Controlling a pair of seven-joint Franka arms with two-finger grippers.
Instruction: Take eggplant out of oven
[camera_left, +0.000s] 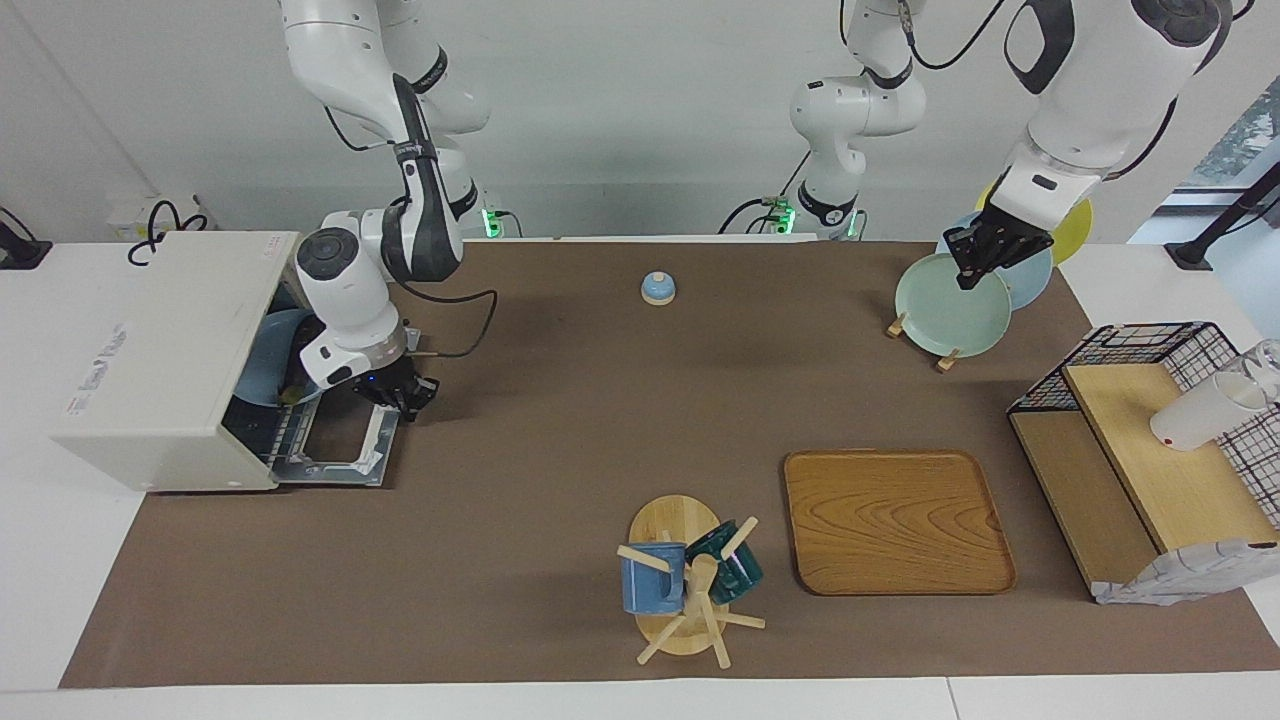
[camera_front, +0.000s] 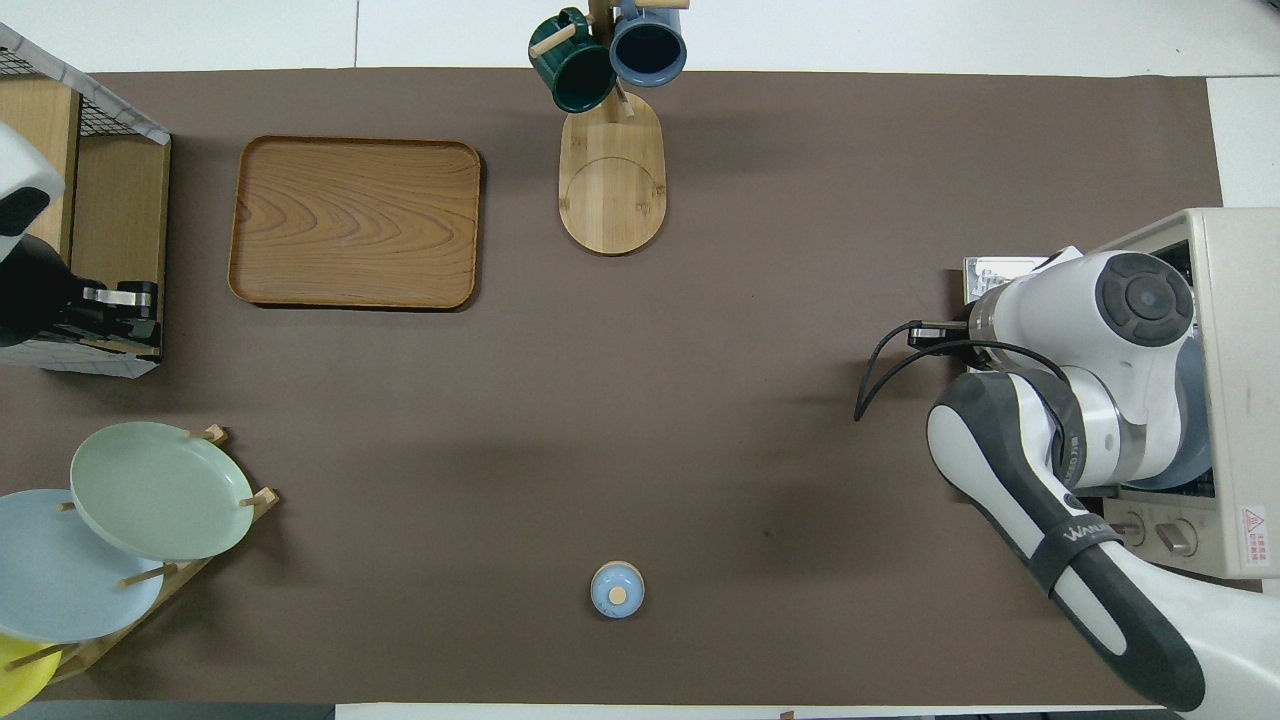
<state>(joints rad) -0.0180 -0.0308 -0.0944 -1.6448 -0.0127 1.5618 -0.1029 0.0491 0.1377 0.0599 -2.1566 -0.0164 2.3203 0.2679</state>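
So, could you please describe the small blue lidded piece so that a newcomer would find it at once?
Start at the brown mat covering the table and look along its edge nearest the robots, midway between the two arm bases. There sits the small blue lid, alone on bare mat. Unlike the plates on their rack, it is a tiny dome with a tan knob.

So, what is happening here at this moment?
The right gripper is at the mouth of the oven, just over its open door. A blue plate sits inside the oven. The eggplant cannot be made out, so nothing is clearly out yet. The left gripper waits high beside the plate rack at the left arm's end of the table.
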